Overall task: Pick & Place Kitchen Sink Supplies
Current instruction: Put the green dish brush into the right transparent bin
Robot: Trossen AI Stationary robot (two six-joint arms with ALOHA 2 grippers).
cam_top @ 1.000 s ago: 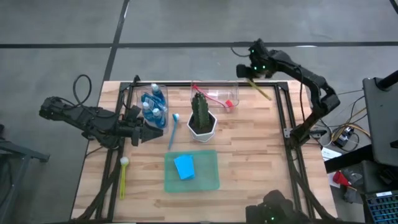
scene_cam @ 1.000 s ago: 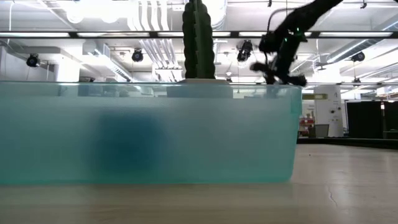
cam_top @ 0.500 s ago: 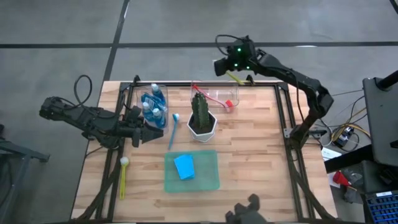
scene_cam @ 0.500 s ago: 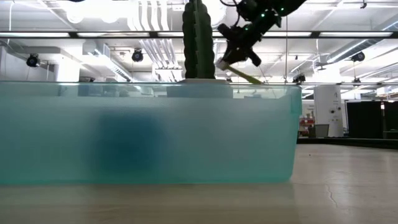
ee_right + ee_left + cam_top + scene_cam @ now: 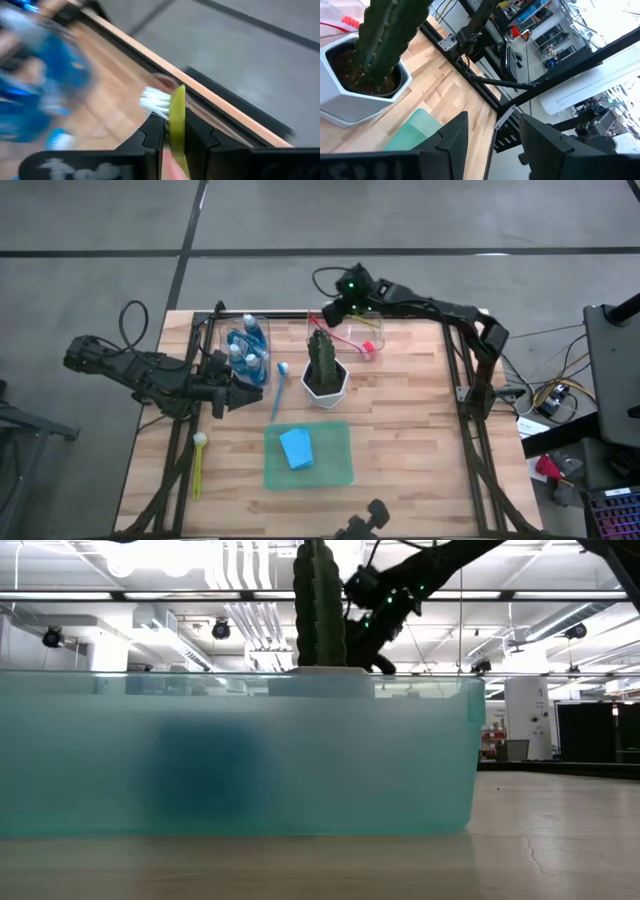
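The right gripper [image 5: 333,310] hangs over the far edge of the table [image 5: 400,430], above the clear tray [image 5: 368,332] just beyond the cactus [image 5: 322,358]. Its fingers are pinched tight on a yellow brush [image 5: 177,112], whose white bristles stick out past the fingertips in the right wrist view. A pink brush [image 5: 352,340] lies in that clear tray under the gripper.

The left gripper [image 5: 240,397] waits high over the left side of the table, pointing toward the cactus, its fingers [image 5: 451,137] standing apart with nothing between them.

Far left, a clear bin [image 5: 228,345] holds the soap bottles [image 5: 247,345], blue with white caps. A blue brush [image 5: 278,388] lies on the wood between that bin and the cactus pot. Another yellow brush with a pale round head [image 5: 199,463] lies near the left edge, on the near side of the left arm. A light-blue sponge [image 5: 296,448] sits in the green bin [image 5: 335,465] at the near middle of the table, near the cactus.
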